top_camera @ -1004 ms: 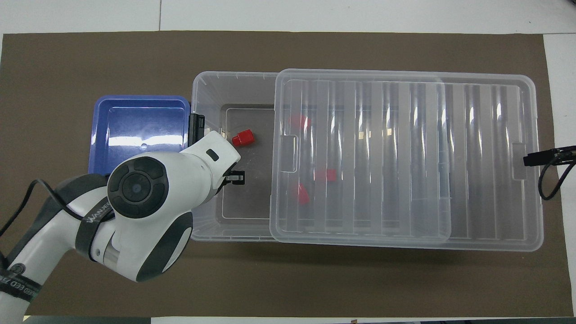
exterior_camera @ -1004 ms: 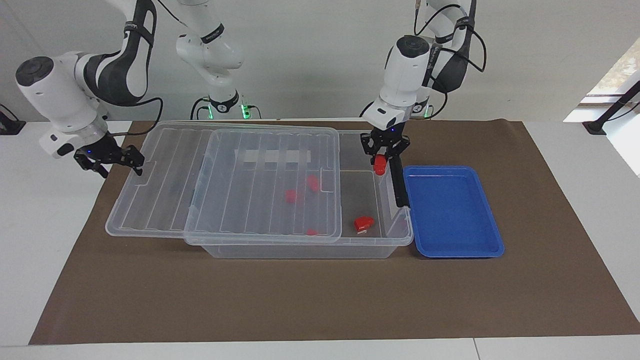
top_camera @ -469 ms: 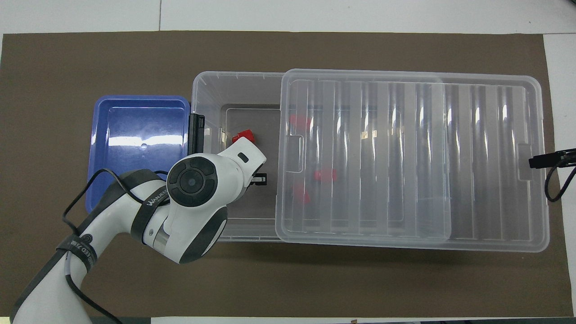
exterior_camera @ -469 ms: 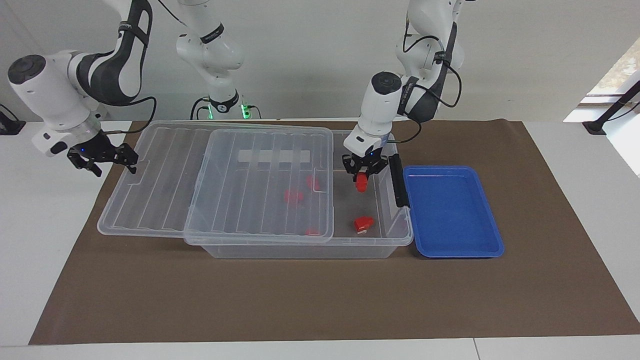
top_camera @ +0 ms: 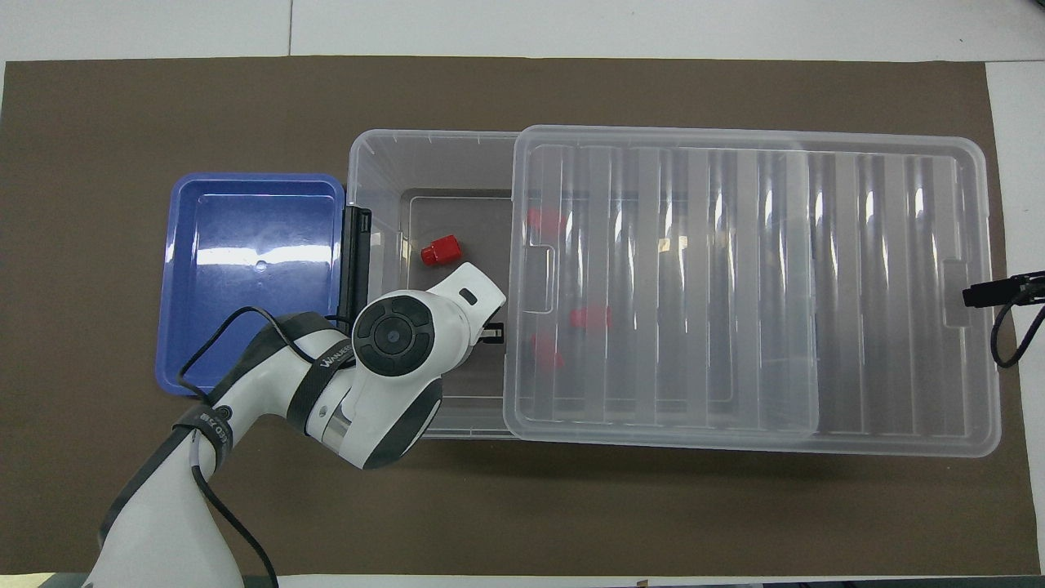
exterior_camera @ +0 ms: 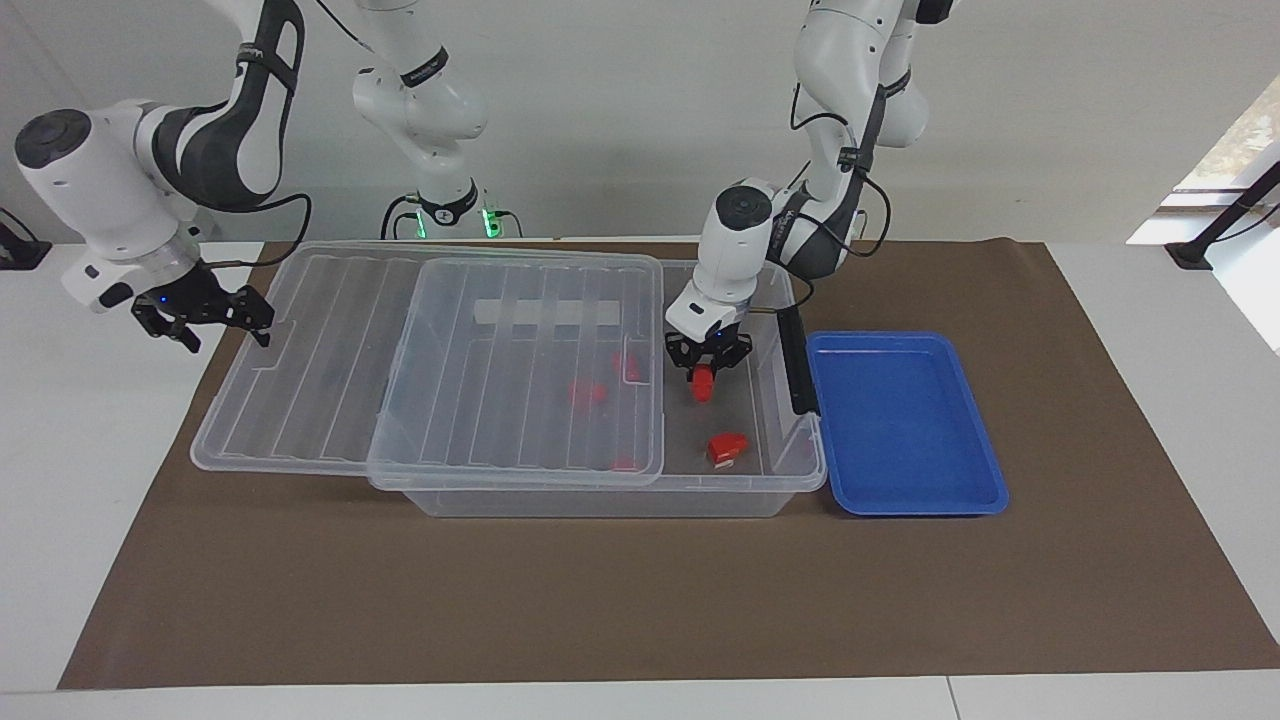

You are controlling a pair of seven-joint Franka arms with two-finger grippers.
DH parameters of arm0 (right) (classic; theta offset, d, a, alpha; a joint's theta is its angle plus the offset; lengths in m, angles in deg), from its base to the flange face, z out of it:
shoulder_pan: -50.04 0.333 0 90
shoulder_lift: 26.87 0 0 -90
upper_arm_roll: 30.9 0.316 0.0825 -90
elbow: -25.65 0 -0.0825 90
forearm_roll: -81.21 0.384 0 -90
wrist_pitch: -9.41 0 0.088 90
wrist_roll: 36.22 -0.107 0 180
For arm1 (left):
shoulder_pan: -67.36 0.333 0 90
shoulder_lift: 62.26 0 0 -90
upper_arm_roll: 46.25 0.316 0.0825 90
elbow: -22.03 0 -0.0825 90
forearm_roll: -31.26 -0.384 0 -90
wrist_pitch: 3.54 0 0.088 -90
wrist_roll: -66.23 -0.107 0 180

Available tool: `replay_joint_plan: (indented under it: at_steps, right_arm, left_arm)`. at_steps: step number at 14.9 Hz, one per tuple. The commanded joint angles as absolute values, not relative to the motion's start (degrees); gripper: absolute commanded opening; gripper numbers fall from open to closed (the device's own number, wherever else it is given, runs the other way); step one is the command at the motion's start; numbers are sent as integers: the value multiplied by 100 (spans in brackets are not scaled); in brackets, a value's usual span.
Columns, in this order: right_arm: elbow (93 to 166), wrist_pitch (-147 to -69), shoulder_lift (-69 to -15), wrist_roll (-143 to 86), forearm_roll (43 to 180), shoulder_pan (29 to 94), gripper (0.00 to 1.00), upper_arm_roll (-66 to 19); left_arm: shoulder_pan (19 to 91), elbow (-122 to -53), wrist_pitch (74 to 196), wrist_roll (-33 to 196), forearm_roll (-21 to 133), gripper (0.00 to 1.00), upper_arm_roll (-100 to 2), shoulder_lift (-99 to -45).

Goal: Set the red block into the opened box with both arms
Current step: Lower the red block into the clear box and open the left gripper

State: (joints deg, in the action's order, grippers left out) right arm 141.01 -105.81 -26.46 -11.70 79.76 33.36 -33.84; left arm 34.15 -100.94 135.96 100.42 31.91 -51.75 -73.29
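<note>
The left end effector (exterior_camera: 706,372) hangs inside the uncovered end of the large clear plastic storage box (exterior_camera: 790,478), its two fingertips clamped together on a small bright red plastic block (exterior_camera: 704,384) that points downward from them; the block is down between the box walls, though whether it touches the floor cannot be told. In the overhead view the left arm's white wrist covers this end effector, so only a dark bit of it (top_camera: 492,331) shows beside the wrist. Just under and forward of the held block, away from the robots, a second red block (exterior_camera: 727,448) lies on the box floor in the open part; beside the end effector, toward the right arm's end, three more red blocks (exterior_camera: 588,392) show dimly through the ribbed transparent lid (exterior_camera: 430,370). The lid lies slid along the box, covering most of it and overhanging its end toward the right arm. On the box's end wall next to the left end effector, toward the left arm's end, sits a black latch (exterior_camera: 795,365); just past it lies a shallow blue plastic tray (exterior_camera: 905,425), touching or nearly touching the box. All of this rests on a brown mat (exterior_camera: 640,600) on the white bench (exterior_camera: 1180,400).

The right end effector (exterior_camera: 215,312) hovers at the lid's overhanging end, at the tab there; its fingers stand apart, and whether they touch the lid cannot be told.
</note>
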Motion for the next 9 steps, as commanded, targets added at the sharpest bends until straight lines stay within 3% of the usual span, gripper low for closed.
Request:
replay_joint_plan:
  at_steps: [1,5,9]
  right_arm:
    - [13975,-10564,-2633,-1020,7892,3290,100,-3354]
    - [13377,-9942,-2687,-1336,7892,3649,100,-3292]
    - [12657,-8782,-2573,-2187,7910,4343,100,-3292]
  left_arm:
    - [3397,-10164,13648,10173,3100,100,-5108,-7245]
    - [3397,-10128,13385,10191,3100,100,-5099,-6992]
    - [3589,-10015,12753,10165,3100,100,-5073,-6403]
